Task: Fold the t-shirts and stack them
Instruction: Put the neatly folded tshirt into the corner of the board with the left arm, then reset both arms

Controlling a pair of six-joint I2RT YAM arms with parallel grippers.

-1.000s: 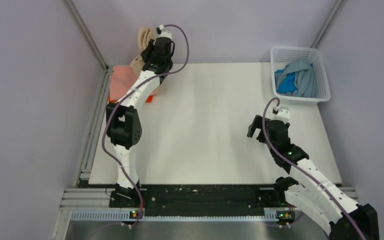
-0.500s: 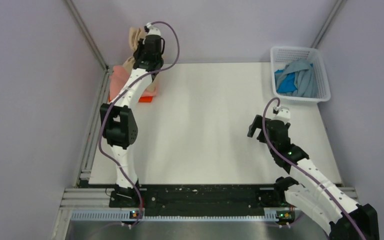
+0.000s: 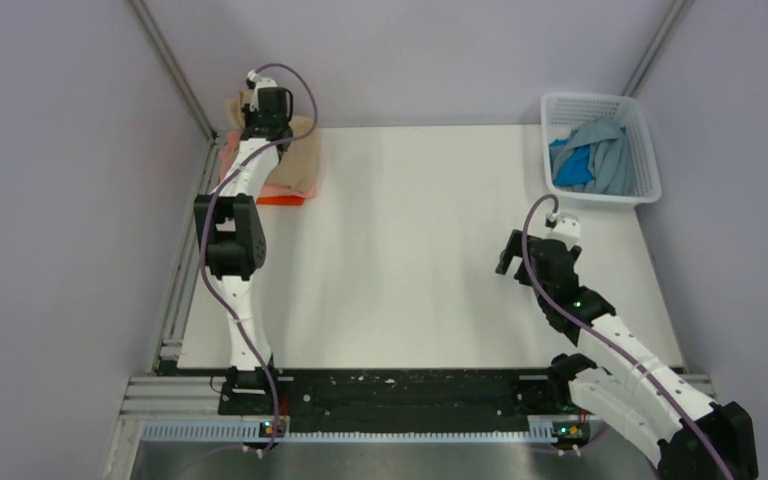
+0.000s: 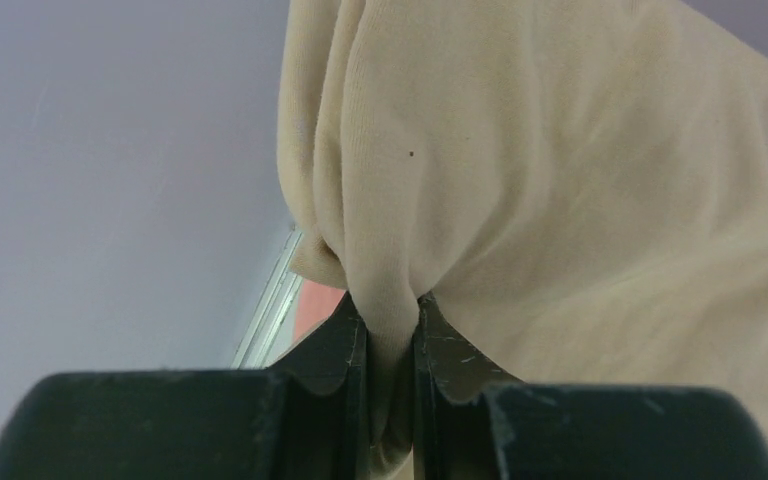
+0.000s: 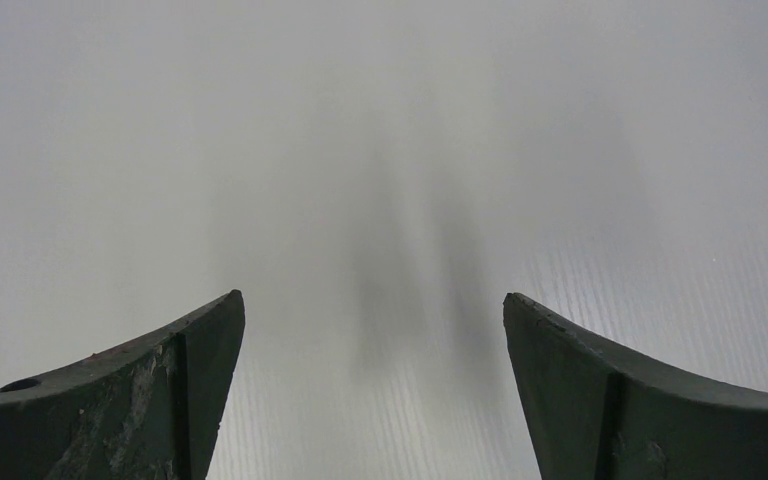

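The tan t-shirt point(image 3: 300, 158) lies over the stack at the table's far left corner, on the salmon pink t-shirt point(image 3: 278, 189) and the orange t-shirt point(image 3: 282, 200). My left gripper point(image 3: 243, 122) is at the far left edge of that stack, shut on a pinch of the tan t-shirt point(image 4: 520, 180); in the left wrist view the cloth is squeezed between the black fingers point(image 4: 330, 350). My right gripper point(image 3: 513, 252) is open and empty above bare table point(image 5: 380, 150). Blue point(image 3: 570, 167) and light blue-grey point(image 3: 605, 150) t-shirts lie in the basket.
The white lattice basket point(image 3: 644, 150) stands at the far right corner. A metal frame rail point(image 3: 192, 230) runs along the table's left edge beside the stack. Purple walls close the back and sides.
My left gripper has swung left and down with the tan t-shirt, which went from hanging bunched in the air to lying spread over the stack. The right arm has not moved.
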